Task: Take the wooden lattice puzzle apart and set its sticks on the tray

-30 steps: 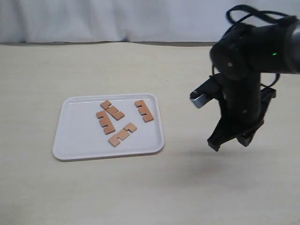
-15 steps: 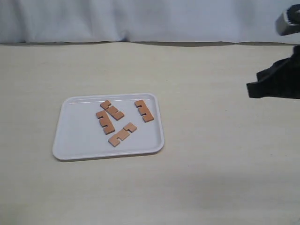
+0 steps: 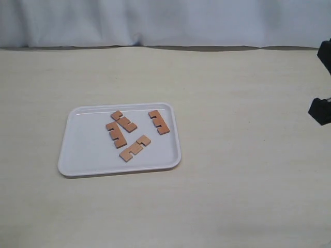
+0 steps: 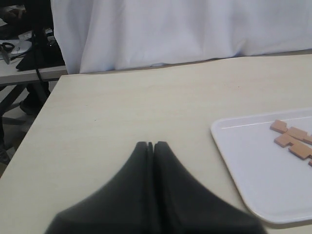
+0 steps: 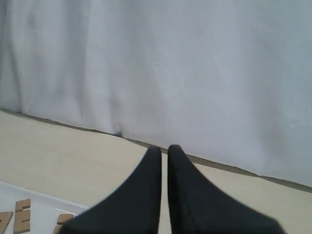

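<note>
Ext view gives you the whole flat white rectangular plastic tray (image 3: 83,152) on the beige tabletop (image 3: 232,196); the wrist views catch only parts of it. The lattice is apart: four short reddish-brown notched wooden sticks (image 3: 159,122) lie flat on the tray, across its middle and right. One sits alone by the tray's right rim and one toward its near rim. The other two are just beside each other; can't tell if they touch. Each stick shows two square notches along one edge.

Ext view shows neither gripper clearly, just a dark bit of the right arm (image 3: 320,111), well apart from the tray on its right.

For the grippers you need the wrist cams. Left gripper (image 4: 150,145): black fingers pressed together, nothing held, over bare tabletop beside a rounded tray corner (image 4: 253,165), w/ a couple of sticks visible. Right gripper (image 5: 164,148): fingers all but together, hairline gap, nothing between them. It faces the white curtain (image 5: 195,73) beyond the tray, w/ a strip of tray rim and stick ends at the picture's edge.
</note>
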`<state>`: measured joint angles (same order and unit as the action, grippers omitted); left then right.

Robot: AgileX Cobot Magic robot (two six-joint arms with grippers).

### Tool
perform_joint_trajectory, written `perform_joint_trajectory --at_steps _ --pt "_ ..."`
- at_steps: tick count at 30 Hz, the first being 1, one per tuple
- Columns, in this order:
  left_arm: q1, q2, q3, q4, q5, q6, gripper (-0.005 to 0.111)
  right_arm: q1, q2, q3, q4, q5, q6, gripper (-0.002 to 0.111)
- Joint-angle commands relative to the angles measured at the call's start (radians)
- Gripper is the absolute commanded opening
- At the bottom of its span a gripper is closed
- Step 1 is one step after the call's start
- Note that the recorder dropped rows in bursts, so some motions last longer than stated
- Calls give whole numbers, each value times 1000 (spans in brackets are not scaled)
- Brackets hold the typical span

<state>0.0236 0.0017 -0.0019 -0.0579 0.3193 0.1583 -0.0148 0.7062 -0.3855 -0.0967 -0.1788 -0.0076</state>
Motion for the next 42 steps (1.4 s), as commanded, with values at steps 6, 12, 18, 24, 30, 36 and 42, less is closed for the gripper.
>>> perform_joint_trajectory --at_steps 6,12,18,24,30,36,42 --pt "-2 -2 2 3 -10 1 0 -5 -206 174 -1 -41 8 4" --pt "-2 -2 2 3 -10 1 0 -12 -647 385 -1 221 8 4" --pt "-2 -2 2 14 -11 1 0 -60 -706 385 34 341 8 4" --pt "-2 -2 2 21 -11 1 0 -76 -706 385 36 338 8 4" --pt "-2 -2 2 21 -11 1 0 -76 -706 385 36 338 8 4" --pt "-2 -2 2 21 -11 1 0 -79 -706 385 29 382 -12 4" --pt "-2 -2 2 21 -11 1 0 -141 -706 385 49 500 1 4"
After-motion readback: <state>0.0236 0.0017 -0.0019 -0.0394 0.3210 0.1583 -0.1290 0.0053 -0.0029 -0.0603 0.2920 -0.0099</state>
